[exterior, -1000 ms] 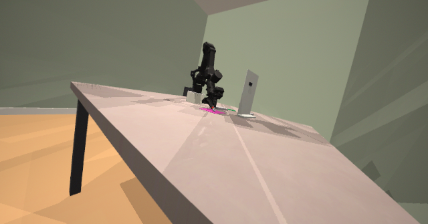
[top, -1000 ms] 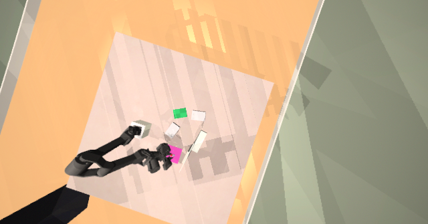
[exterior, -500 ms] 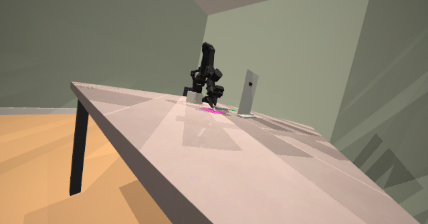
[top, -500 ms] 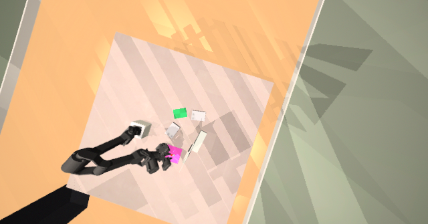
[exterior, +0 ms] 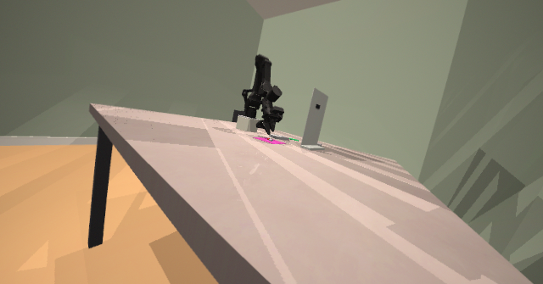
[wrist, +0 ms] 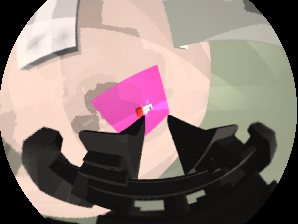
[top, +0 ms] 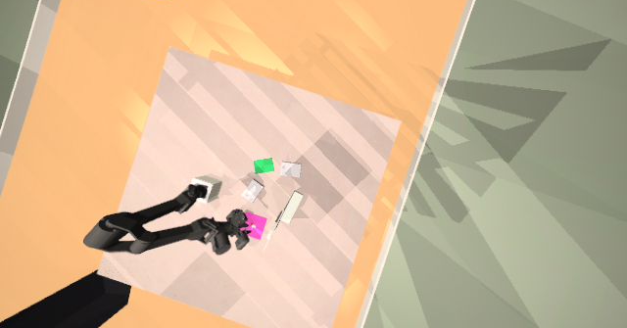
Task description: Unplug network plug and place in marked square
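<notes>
The small plug, white with a red end (wrist: 144, 109) (top: 253, 225) (exterior: 271, 138), lies on the magenta square (wrist: 127, 97) (top: 259, 232) (exterior: 280, 142), within its edges. My gripper (wrist: 156, 117) is open, with a gap between its fingertips. In the wrist view the plug shows just beyond the left fingertip, outside the gap; whether that tip touches it is not clear. The tab on the plug is too small to make out. The upright panel (exterior: 313, 120) (wrist: 220, 22) stands beyond the square, and its dark socket opening (exterior: 317, 106) shows no plug.
A green patch (top: 264, 165) (exterior: 293, 140) lies on the table farther along. Two pale grey plates (top: 253, 191) (top: 291, 169) lie near it; one light plate (wrist: 50, 35) shows at the upper left of the wrist view. The panel has a pale base (top: 293, 207) (exterior: 313, 147).
</notes>
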Action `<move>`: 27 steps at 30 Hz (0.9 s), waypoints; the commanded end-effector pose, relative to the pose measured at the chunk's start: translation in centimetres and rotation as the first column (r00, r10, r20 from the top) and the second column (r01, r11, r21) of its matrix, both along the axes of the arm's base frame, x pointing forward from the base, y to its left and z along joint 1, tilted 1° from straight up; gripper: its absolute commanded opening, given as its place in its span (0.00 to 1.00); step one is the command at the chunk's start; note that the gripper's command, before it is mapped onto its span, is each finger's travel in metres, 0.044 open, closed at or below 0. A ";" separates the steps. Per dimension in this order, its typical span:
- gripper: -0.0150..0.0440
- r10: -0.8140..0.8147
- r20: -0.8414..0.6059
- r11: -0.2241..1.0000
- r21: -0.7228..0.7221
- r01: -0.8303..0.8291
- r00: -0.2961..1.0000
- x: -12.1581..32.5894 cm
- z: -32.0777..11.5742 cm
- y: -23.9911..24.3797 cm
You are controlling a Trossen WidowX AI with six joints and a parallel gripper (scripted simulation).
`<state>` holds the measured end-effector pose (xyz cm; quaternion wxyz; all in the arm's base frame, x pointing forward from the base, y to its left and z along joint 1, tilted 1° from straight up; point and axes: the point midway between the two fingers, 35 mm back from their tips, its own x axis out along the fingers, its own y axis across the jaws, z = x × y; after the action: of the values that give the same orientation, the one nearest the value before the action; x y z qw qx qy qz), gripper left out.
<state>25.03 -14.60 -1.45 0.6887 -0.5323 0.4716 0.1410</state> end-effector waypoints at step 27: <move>0.52 -0.002 -0.002 1.000 0.005 0.002 1.000 -0.3 2.6 0.2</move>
<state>24.46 -14.18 0.39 0.6875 -0.5296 0.4747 0.1470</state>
